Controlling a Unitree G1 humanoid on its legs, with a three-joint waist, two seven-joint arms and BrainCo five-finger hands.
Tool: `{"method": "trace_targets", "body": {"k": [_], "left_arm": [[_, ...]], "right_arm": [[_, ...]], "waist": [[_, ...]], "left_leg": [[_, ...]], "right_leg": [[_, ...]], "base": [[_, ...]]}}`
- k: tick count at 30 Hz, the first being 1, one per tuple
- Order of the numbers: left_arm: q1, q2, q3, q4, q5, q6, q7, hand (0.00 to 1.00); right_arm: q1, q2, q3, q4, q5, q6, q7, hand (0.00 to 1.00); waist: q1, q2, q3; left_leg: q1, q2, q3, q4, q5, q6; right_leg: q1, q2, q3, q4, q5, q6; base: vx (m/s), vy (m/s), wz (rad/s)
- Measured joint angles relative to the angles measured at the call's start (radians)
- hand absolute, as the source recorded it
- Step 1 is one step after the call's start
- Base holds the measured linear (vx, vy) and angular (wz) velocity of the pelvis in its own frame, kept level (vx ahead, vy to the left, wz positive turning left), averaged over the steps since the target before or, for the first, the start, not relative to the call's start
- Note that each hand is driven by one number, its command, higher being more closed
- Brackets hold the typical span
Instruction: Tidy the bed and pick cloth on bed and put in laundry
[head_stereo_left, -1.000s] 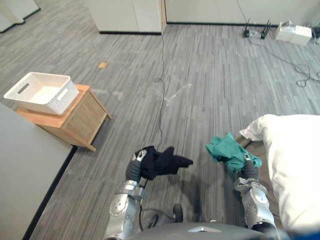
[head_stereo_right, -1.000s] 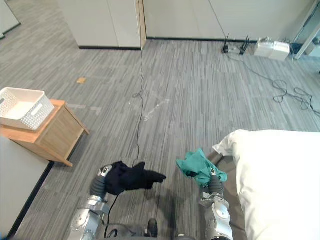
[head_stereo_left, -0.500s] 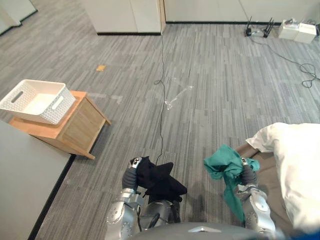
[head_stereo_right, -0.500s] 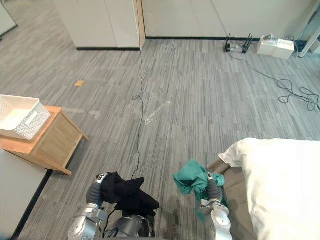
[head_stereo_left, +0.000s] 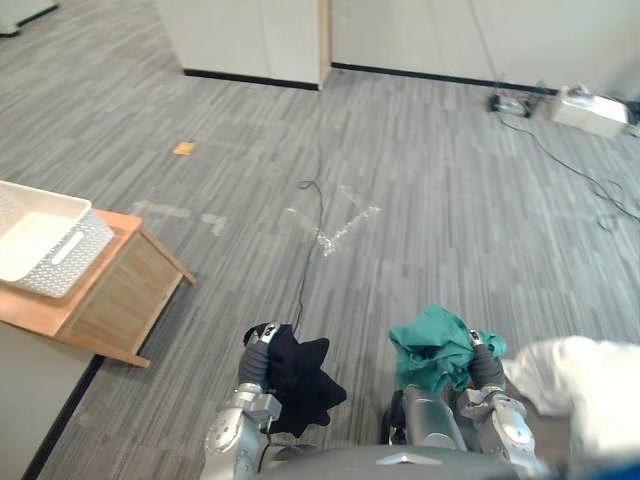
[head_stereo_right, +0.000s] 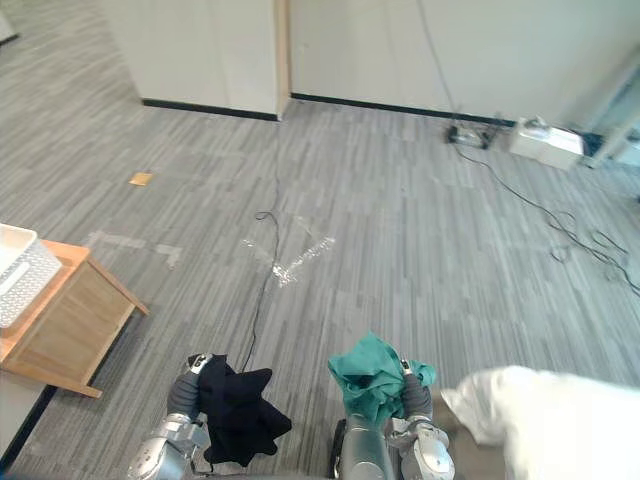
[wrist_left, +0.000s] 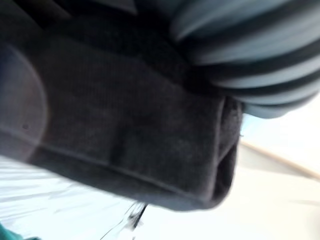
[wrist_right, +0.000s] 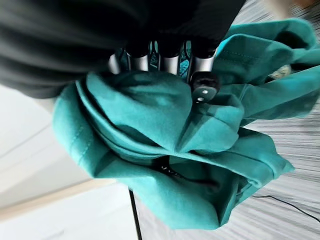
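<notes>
1. The left robot hand (head_stereo_left: 262, 343) is at 7 o'clock in the head view, raised above the grey floor (head_stereo_left: 420, 200).
2. A black cloth (head_stereo_left: 303, 385) is bunched over this robot hand and hangs from it clear of the floor. The left wrist view shows the same dark fabric right up against the ribbed cover. How far the robot hand is closed I cannot tell.
3. The right robot hand (head_stereo_left: 483, 362) is at 5 o'clock, level with the left one and apart from it.
4. It is clenched on a teal cloth (head_stereo_left: 430, 345). In the right wrist view its fingers (wrist_right: 167, 62) dig into the folds in a row and its thumb (wrist_right: 202, 89) presses into the fabric beside them. The cloth bulges to the left of the robot hand in a loose wad.
5. A white basket (head_stereo_left: 75, 262) sits at 9 o'clock on a low wooden bench (head_stereo_left: 115, 300), cut by the picture's edge and well apart from both cloths.
6. White bedding (head_stereo_left: 585, 385) lies at 4 o'clock, just beside the right robot hand.
7. A small orange scrap (head_stereo_left: 183, 148) lies on the floor at 10 o'clock, and a white box (head_stereo_left: 588, 108) at 2 o'clock near the wall.
</notes>
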Motion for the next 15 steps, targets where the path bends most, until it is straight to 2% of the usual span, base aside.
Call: {"method": "trace_targets", "body": {"k": [1,2,3,5,6,7,8,9,10,11,12,13,14,15], "left_arm": [[0.019,0.003,0.005,-0.007,0.001,0.0,-0.012,1.0],[0.032,-0.014,0.007,0.0,0.012,0.003,-0.012,1.0],[0.036,-0.018,0.009,-0.001,0.017,0.003,-0.014,1.0],[0.04,-0.048,0.009,-0.002,0.016,0.007,-0.019,1.0],[0.052,-0.062,0.017,-0.015,0.016,0.013,-0.019,1.0],[0.059,-0.069,0.021,-0.028,0.016,0.017,-0.019,1.0],[0.072,-0.083,0.032,-0.055,0.016,0.025,-0.02,1.0],[0.102,-0.096,0.045,-0.075,0.014,0.026,-0.021,1.0],[0.117,-0.103,0.047,-0.082,0.0,0.027,-0.026,1.0],[0.117,-0.104,0.047,-0.084,-0.006,0.028,-0.034,1.0],[0.118,-0.104,0.048,-0.084,-0.007,0.029,-0.036,1.0],[0.122,-0.104,0.049,-0.086,-0.014,0.03,-0.042,1.0],[0.121,-0.105,0.049,-0.087,-0.015,0.031,-0.043,1.0],[0.121,-0.105,0.049,-0.087,-0.017,0.031,-0.043,1.0]], "right_arm": [[0.017,0.002,0.005,-0.031,0.001,-0.008,-0.002,1.0],[-0.002,-0.001,0.005,-0.034,0.001,-0.007,-0.003,1.0],[-0.006,-0.007,0.004,-0.042,0.001,-0.007,-0.002,1.0],[-0.001,-0.005,0.005,-0.08,0.001,-0.007,0.009,1.0],[-0.001,-0.005,0.007,-0.093,0.0,-0.003,0.02,1.0],[-0.002,-0.006,0.007,-0.103,0.0,-0.001,0.026,1.0],[0.005,-0.008,0.009,-0.131,-0.001,0.001,0.04,1.0],[0.019,-0.005,0.017,-0.158,-0.003,0.002,0.057,1.0],[0.03,-0.009,0.014,-0.175,-0.009,0.002,0.081,1.0],[0.026,-0.031,-0.005,-0.163,-0.026,0.001,0.108,1.0],[0.022,-0.036,-0.017,-0.15,-0.028,-0.002,0.123,1.0],[0.003,-0.054,-0.043,-0.101,-0.03,-0.018,0.169,1.0],[-0.016,-0.066,-0.07,-0.049,-0.029,-0.048,0.211,1.0],[-0.019,-0.07,-0.076,-0.042,-0.03,-0.055,0.218,1.0]], "waist": [[0.002,-0.005,-0.004],[0.017,0.04,-0.001],[0.017,0.044,-0.003],[0.01,0.058,-0.004],[0.01,0.063,-0.002],[0.01,0.066,0.001],[0.013,0.072,0.007],[0.027,0.067,0.01],[0.028,0.068,0.009],[0.033,0.057,0.01],[0.035,0.054,0.01],[0.051,0.05,0.009],[0.071,0.051,0.009],[0.075,0.051,0.009]], "left_leg": [[0.038,0.024,0.0,0.034,-0.066,-0.029],[0.058,0.071,0.003,0.065,-0.079,-0.048],[0.052,0.079,0.002,0.087,-0.074,-0.053],[0.032,0.104,-0.004,0.22,-0.028,-0.05],[-0.023,0.131,-0.008,0.378,0.039,-0.041],[-0.058,0.145,-0.011,0.461,0.087,-0.043],[-0.133,0.174,-0.018,0.623,0.239,-0.045],[-0.211,0.204,-0.03,0.767,0.417,-0.073],[-0.315,0.227,-0.032,0.934,0.387,-0.074],[-0.42,0.219,-0.021,1.038,0.295,-0.052],[-0.446,0.212,-0.015,1.043,0.271,-0.048],[-0.5,0.191,0.007,1.013,0.213,-0.049],[-0.551,0.16,0.041,0.918,0.15,-0.065],[-0.562,0.152,0.055,0.881,0.133,-0.069]], "right_leg": [[0.017,0.006,-0.001,-0.025,0.18,-0.041],[0.01,0.039,-0.02,0.058,0.123,-0.091],[-0.001,0.039,-0.022,0.096,0.093,-0.105],[-0.003,0.044,-0.045,0.224,-0.045,-0.12],[0.033,0.072,-0.054,0.23,-0.091,-0.123],[0.051,0.083,-0.054,0.224,-0.107,-0.128],[0.098,0.108,-0.057,0.204,-0.132,-0.135],[0.148,0.133,-0.055,0.174,-0.148,-0.146],[0.202,0.149,-0.054,0.148,-0.173,-0.161],[0.266,0.151,-0.051,0.108,-0.193,-0.161],[0.289,0.151,-0.049,0.09,-0.197,-0.162],[0.344,0.151,-0.042,0.04,-0.2,-0.162],[0.398,0.149,-0.035,-0.008,-0.195,-0.161],[0.414,0.148,-0.035,-0.021,-0.196,-0.161]], "base": [[0.66,-0.368,0.18],[0.55,-0.309,0.05],[0.53,-0.316,-0.06],[0.52,-0.336,0.15],[0.5,-0.332,0.04],[0.37,-0.254,-0.14],[0.36,-0.206,-0.17],[0.48,-0.219,-0.17],[0.66,-0.28,-0.09],[0.47,-0.189,-0.01],[0.47,-0.173,-0.05],[0.41,-0.099,-0.17],[0.61,-0.119,-0.18],[0.52,-0.061,-0.1]]}}
